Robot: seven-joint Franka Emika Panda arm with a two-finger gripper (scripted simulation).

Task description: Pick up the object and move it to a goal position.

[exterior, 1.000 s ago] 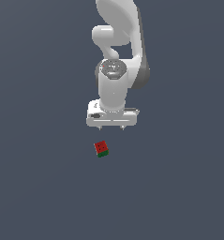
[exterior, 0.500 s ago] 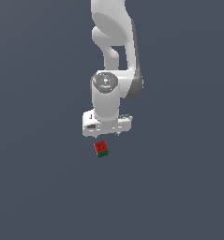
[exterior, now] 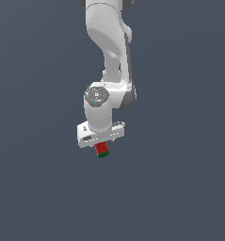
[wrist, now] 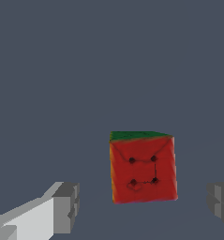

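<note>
Gripper [exterior: 100,141] had dropped a lot since a second ago: then it hung well above the cube [exterior: 102,150] with a clear gap, half a second ago it was just over it, and now in the exterior view its white body sat right on top of the cube, hiding the cube's upper edge. The arm also shifted toward the exterior view's left as it lowered, lining up over the cube.

Cube itself had not moved; it lay on the grey floor [exterior: 180,188] in the same spot, red part with dark dots up, green band at the side.

Wrist view showed the cube [wrist: 142,167] large and between the two fingers [wrist: 65,207], both spread wide and well apart from its sides, no contact. The cube sat about midway between the fingers, so roughly centred.

Judgement: reach and descent nearly done, grasp not yet made. Next move likely a last bit of lowering, then closing. Roughly centred cube should hardly get nudged sideways when the fingers close. No goal marker was visible in either view.
</note>
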